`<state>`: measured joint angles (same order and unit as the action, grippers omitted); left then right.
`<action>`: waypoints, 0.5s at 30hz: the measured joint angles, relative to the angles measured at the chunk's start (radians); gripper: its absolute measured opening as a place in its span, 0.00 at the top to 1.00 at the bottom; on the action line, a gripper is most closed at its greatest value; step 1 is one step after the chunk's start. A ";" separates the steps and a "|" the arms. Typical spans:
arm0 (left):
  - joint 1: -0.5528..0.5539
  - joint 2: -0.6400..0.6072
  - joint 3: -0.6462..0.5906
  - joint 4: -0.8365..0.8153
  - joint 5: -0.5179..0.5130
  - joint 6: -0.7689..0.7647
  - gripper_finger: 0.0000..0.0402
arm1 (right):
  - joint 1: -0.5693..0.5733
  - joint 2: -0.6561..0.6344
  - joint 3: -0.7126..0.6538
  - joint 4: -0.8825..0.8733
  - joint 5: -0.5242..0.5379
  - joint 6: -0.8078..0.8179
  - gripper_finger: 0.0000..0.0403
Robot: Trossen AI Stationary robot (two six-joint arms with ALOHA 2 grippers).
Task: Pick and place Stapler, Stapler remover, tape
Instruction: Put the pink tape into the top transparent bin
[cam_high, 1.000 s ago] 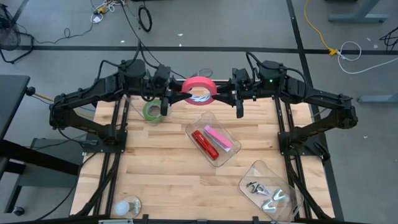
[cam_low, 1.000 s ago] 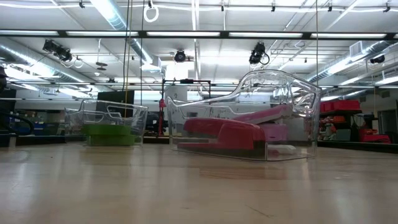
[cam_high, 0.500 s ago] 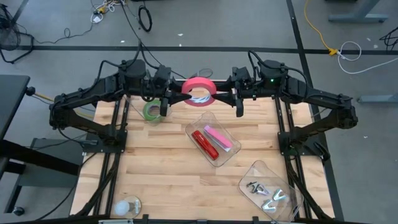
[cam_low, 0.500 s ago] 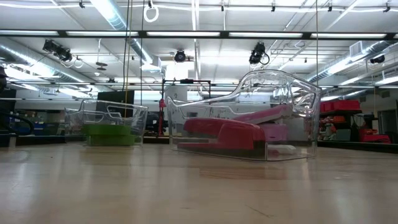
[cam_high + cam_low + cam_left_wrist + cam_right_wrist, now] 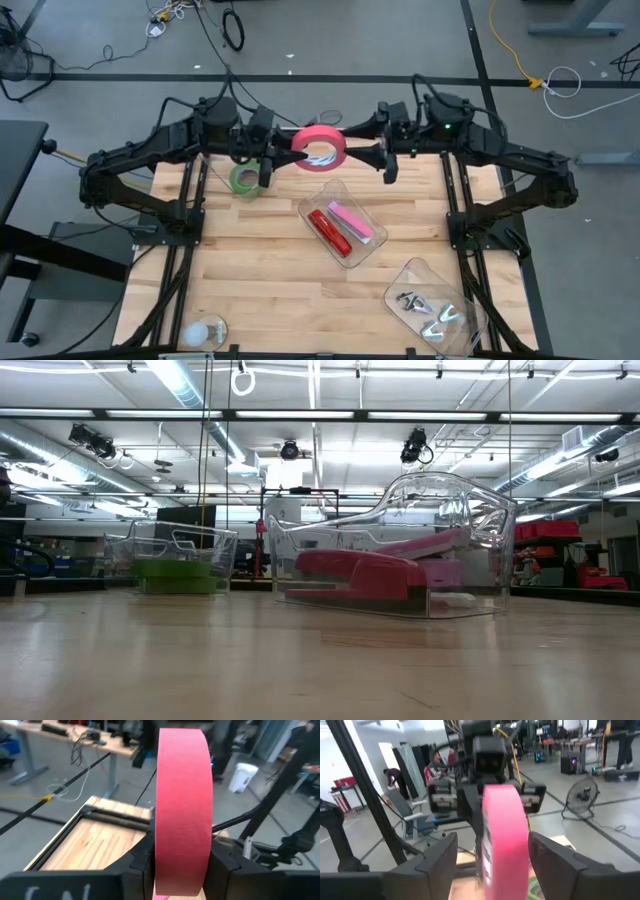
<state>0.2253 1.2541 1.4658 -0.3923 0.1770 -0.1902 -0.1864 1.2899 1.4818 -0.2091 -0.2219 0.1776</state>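
A pink tape roll [image 5: 320, 147] stands on edge high over the table's far edge, with my left gripper [image 5: 278, 157] shut on it from the left. My right gripper [image 5: 362, 152] faces it from the right and is open. Its fingers [image 5: 437, 860] stand wide on either side of the pink tape roll [image 5: 502, 835] without touching it. A red stapler [image 5: 328, 231] and a pink piece [image 5: 350, 220] lie in a clear tray [image 5: 342, 190] at mid table. Several small metal staple removers [image 5: 428, 308] lie in another clear tray at the near right. My left gripper pinches the roll's two flat sides [image 5: 182, 870] between its two fingers [image 5: 137, 865], at the part of the rim nearest the left arm. The fingers come in about level from the table's left. The roll stands upright on edge, lifted clear of the table.
A green tape roll [image 5: 243, 178] sits in a clear container at the far left, also seen in the low view [image 5: 175, 574]. A small round object [image 5: 205, 331] lies at the near left corner. Bare wood stretches between the trays and along the near edge [image 5: 280, 300].
My right gripper has opened and let go of the pink tape roll, its fingers now standing apart from the roll's sides. The roll has stayed where it was, held by my left gripper alone.
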 joint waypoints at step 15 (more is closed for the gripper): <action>0.093 0.000 0.000 -0.301 -0.214 -0.033 0.72 | 0.000 -0.046 0.000 0.012 0.030 -0.003 0.43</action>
<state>0.3184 1.2541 1.4658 -0.6931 -0.0372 -0.2236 -0.1864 1.2444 1.4818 -0.1972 -0.1921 0.1749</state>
